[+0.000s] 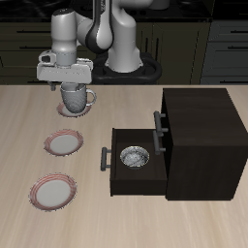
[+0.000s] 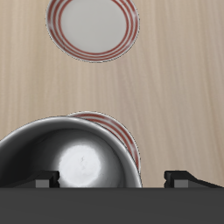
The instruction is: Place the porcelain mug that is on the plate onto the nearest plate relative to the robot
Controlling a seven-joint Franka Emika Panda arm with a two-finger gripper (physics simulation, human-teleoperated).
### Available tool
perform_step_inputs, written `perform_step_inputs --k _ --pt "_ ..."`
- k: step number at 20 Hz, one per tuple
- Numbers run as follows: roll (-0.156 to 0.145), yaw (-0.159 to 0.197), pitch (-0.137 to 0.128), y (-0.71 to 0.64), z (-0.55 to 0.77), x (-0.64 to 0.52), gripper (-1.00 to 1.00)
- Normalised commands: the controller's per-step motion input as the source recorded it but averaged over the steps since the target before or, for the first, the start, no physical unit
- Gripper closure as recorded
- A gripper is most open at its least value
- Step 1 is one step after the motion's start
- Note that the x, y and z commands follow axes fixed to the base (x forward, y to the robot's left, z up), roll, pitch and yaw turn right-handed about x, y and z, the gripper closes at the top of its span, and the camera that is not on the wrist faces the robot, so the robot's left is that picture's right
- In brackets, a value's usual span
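Item one, the bench (image 1: pixel 116 218): a pale wooden top that is carrying everything listed below.

Item two, the cabinet (image 1: pixel 201 140): a dark block that is standing on the bench, well apart from the row of plates. Its lower drawer (image 1: pixel 136 172) is standing pulled out toward the plates, and a small metal bowl (image 1: pixel 134 157) is sitting inside it.

Item three, the robot arm (image 1: pixel 107 34): it is reaching from the far edge of the bench down over the farthest plate.

Item four, the tool (image 1: pixel 66 70): it is hanging directly over the mug, with its fingertips (image 2: pixel 45 179) showing apart on either side of the mug's rim in the wrist view. Whether the fingers are pressing the mug cannot be told.

Item five, the porcelain mug (image 1: pixel 75 98): grey and upright, with its handle pointing toward the cabinet. It is sitting at or just above the far plate (image 2: pixel 120 131), whose red rim is peeking out behind it in the wrist view; contact cannot be told.

Item six, the middle plate (image 1: pixel 64 143): white with a red rim, lying flat nearer the front edge than the mug.

Item seven, the front plate (image 1: pixel 53 190): the same pattern, lying nearest the bench's front edge.
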Motion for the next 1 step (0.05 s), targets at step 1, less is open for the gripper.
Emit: perform_step_inputs --k 1 --pt "0.019 -0.030 0.035 0.09 0.32 -0.02 -1.00"
